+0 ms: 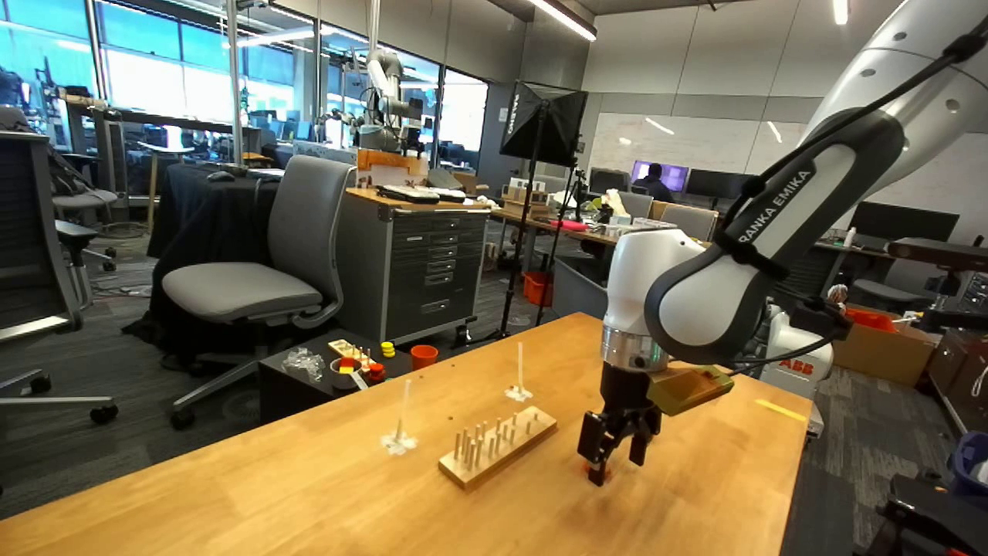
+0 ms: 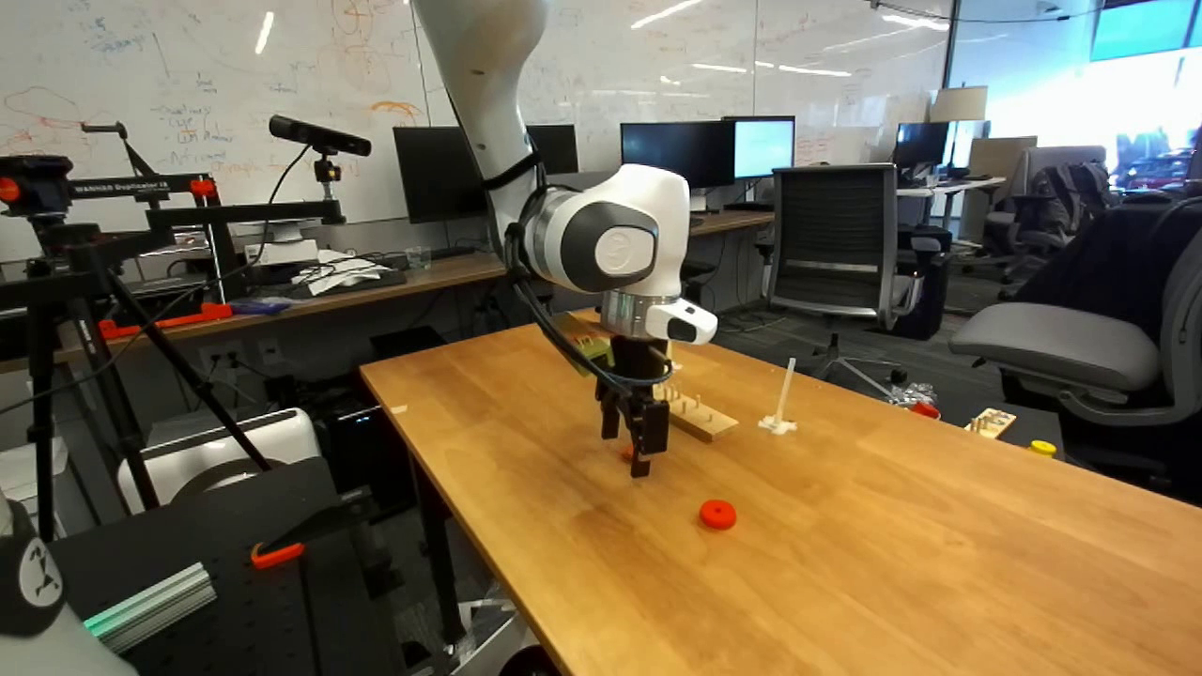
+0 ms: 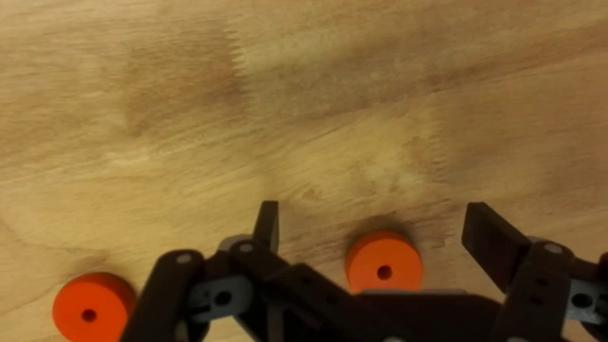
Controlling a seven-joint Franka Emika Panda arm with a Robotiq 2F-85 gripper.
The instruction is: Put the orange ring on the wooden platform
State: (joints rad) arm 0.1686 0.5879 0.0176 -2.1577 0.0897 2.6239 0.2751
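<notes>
The orange ring (image 3: 384,263) lies flat on the tabletop, a small hole in its middle. My gripper (image 3: 373,228) is open and pointed down just above it. In the wrist view the ring shows between the two fingers, with space on both sides. The palm edge hides the ring's lower part. In both exterior views the gripper (image 1: 617,468) (image 2: 626,454) mostly covers the ring (image 1: 607,471) (image 2: 627,453). The wooden platform (image 1: 509,454), a light rectangular board with several thin upright pegs, lies beside the gripper. In an exterior view the arm partly hides the platform (image 2: 709,421).
A similar, redder ring (image 2: 718,514) lies nearby on the tabletop; it shows at lower left in the wrist view (image 3: 92,306). Two thin white upright rods (image 1: 404,413) (image 1: 520,371) stand beyond the platform. A black side table (image 1: 289,398) holds a second peg board and small cups.
</notes>
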